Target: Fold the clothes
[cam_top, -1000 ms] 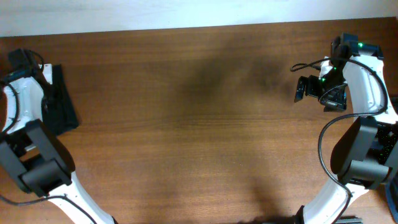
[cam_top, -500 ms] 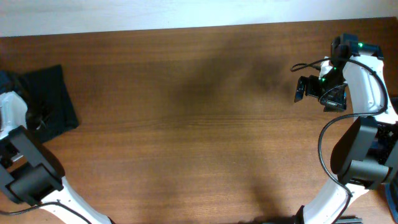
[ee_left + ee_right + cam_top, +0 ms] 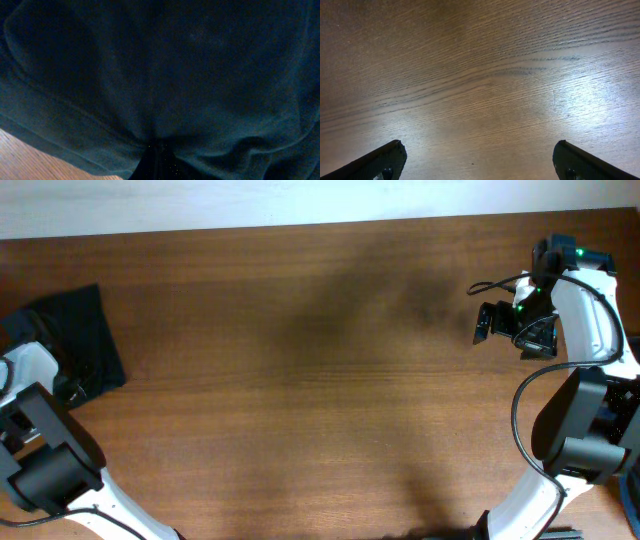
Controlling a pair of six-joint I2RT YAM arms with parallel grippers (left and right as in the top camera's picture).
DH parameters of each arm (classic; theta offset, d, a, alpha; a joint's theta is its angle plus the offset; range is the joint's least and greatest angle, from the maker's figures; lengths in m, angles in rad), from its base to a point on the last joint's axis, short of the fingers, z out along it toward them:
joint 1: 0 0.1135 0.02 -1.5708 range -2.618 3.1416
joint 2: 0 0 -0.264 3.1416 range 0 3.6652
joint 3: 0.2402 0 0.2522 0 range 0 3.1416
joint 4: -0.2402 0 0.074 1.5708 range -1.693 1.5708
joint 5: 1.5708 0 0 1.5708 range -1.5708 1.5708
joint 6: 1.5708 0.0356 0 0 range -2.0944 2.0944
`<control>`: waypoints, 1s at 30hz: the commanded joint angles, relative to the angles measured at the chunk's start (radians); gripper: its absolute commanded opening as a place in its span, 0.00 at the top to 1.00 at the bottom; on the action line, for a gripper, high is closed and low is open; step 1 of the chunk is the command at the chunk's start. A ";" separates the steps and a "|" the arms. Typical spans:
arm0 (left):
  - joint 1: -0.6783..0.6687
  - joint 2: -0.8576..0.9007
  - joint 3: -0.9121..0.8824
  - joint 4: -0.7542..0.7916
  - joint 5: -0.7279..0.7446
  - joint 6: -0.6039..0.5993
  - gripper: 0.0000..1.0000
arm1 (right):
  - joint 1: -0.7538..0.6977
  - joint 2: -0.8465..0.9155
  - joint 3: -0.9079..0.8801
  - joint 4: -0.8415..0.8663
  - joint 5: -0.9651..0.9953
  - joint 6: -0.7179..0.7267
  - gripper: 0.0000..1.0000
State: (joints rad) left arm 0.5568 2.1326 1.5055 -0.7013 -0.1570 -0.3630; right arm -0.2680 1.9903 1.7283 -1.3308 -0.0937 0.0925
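The clothes [image 3: 78, 332], a black garment, lie bunched at the table's far left edge. In the left wrist view the dark fabric [image 3: 165, 70] fills nearly the whole frame, and its folds converge on my left gripper [image 3: 158, 159] at the bottom centre, which is shut on a pinch of it. From overhead, that gripper's tips are lost against the black cloth. My right gripper [image 3: 484, 323] hovers over bare wood at the far right. It is open, its two fingertips [image 3: 385, 161] are wide apart, and nothing is between them.
The brown wooden table [image 3: 300, 380] spans the view, with its far edge against a white wall [image 3: 250, 200]. A strip of wood [image 3: 30, 160] shows under the cloth's hem. The right arm's cable [image 3: 500, 283] loops near its wrist.
My left arm has drawn back toward the table's left edge, uncovering more of the black cloth, whose left corner now spreads further out. The right arm has stayed still.
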 commanded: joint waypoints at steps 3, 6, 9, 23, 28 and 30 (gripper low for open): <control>0.009 0.017 -0.035 0.032 -0.117 0.083 1.00 | -0.002 -0.034 0.011 0.003 0.013 -0.006 0.01; 0.009 0.017 -0.035 0.047 -0.161 0.151 1.00 | -0.002 -0.034 0.011 0.003 0.013 -0.007 0.02; 0.009 0.017 -0.035 0.047 -0.182 0.182 1.00 | -0.002 -0.034 0.011 0.003 0.013 -0.006 0.01; 0.010 0.016 -0.027 0.126 -0.180 0.290 1.00 | -0.002 -0.034 0.011 0.003 0.013 -0.006 0.01; 0.010 0.016 -0.027 0.142 -0.180 0.338 1.00 | -0.002 -0.034 0.011 0.003 0.013 -0.007 0.01; 0.010 0.016 -0.027 0.152 -0.180 0.370 0.99 | -0.002 -0.034 0.011 0.003 0.013 -0.006 0.01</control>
State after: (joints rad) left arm 0.5587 2.1323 1.4864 -0.5621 -0.3233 -0.0654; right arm -0.2680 1.9903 1.7283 -1.3308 -0.0937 0.0929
